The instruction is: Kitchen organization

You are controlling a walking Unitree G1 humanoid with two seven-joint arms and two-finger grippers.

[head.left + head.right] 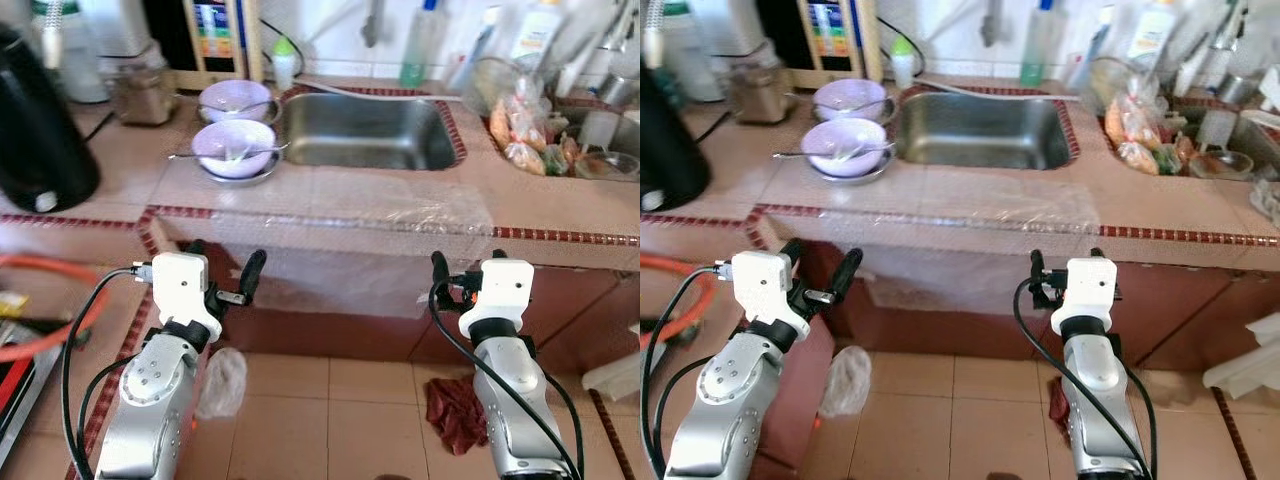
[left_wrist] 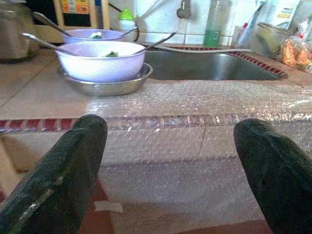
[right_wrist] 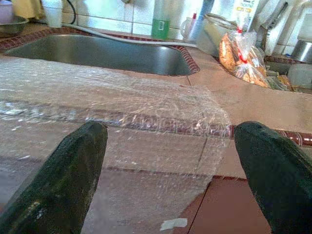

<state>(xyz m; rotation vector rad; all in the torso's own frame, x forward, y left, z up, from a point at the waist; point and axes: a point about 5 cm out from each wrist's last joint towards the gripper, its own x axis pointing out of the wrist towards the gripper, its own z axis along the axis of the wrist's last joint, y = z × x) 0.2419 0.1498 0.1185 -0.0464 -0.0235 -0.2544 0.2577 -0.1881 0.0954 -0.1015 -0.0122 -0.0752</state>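
Bowls near sink, contents unclear.

1. Left arm: silver, raised forward on the robot's left, white wrist housing on top, black cable looping alongside.
2. Left gripper: black fingers spread wide apart, nothing between them.
3. Right arm: silver, raised forward on the robot's right at a similar height.
4. Right gripper: fingers parted wide, holding nothing.
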